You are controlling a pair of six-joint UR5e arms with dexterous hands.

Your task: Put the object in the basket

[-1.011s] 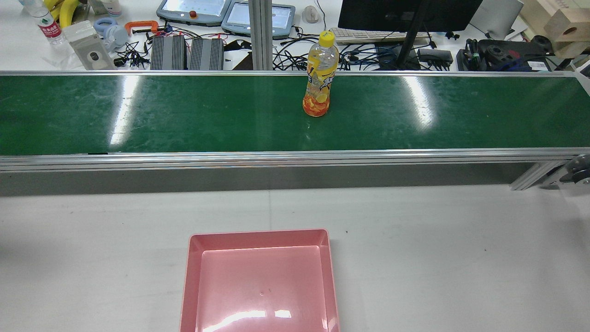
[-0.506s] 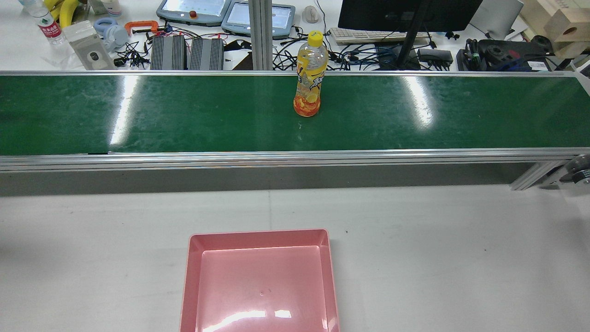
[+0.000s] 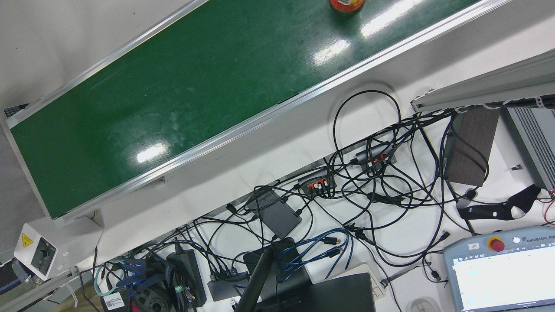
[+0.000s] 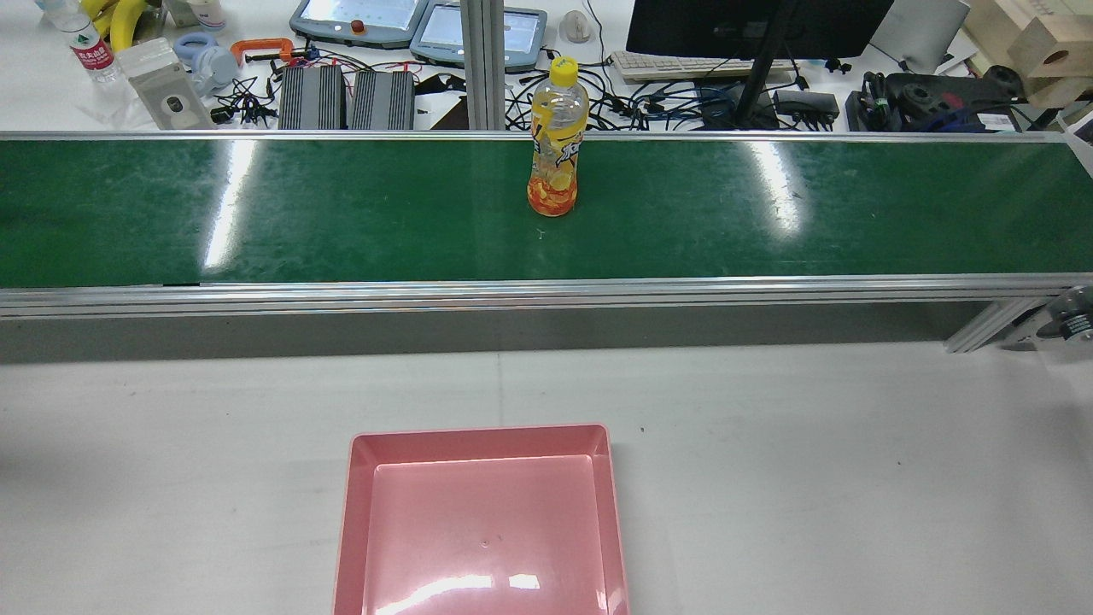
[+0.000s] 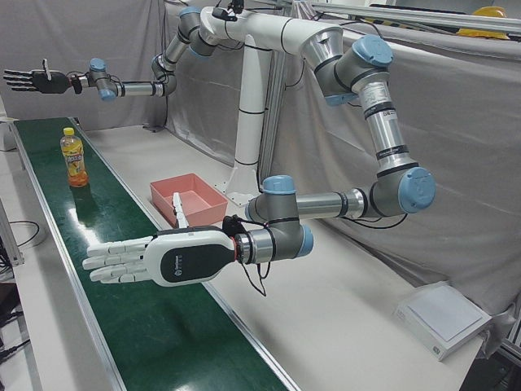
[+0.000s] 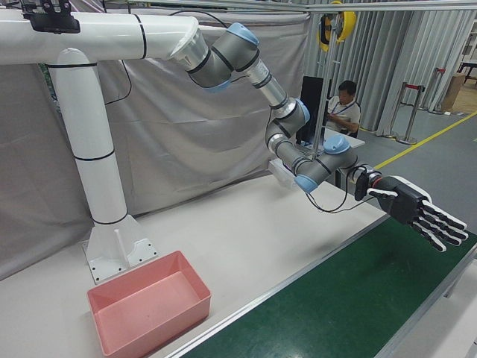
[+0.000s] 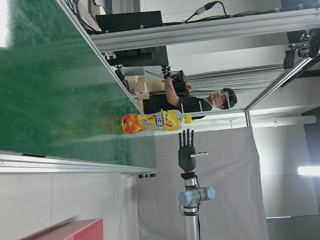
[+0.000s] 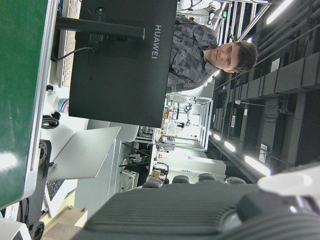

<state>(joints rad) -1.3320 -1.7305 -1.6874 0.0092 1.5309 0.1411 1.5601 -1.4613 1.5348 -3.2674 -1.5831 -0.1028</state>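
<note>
An orange drink bottle (image 4: 555, 145) with a yellow cap stands upright on the green conveyor belt (image 4: 341, 213), about mid-length. Its base shows at the front view's top edge (image 3: 347, 4). The pink basket (image 4: 482, 437) sits empty on the white table, nearer the robot than the belt. My left hand (image 5: 130, 259) hovers flat and open over the near end of the belt, well short of the bottle (image 5: 75, 159). My right hand (image 5: 32, 80) is open beyond the bottle, fingers spread, and also shows over the belt (image 6: 417, 212). The left hand view has the bottle (image 7: 155, 121) lying sideways in frame.
Aluminium rails edge the belt (image 4: 546, 295). Behind it a desk holds cables, teach pendants (image 4: 359, 21), a monitor (image 4: 751, 26) and a keyboard. A person (image 6: 344, 104) sits at the desk beyond the right arm. White table (image 4: 811, 478) stretches either side of the basket.
The bottle has travelled left along the belt, staying upright. The basket has not moved.
</note>
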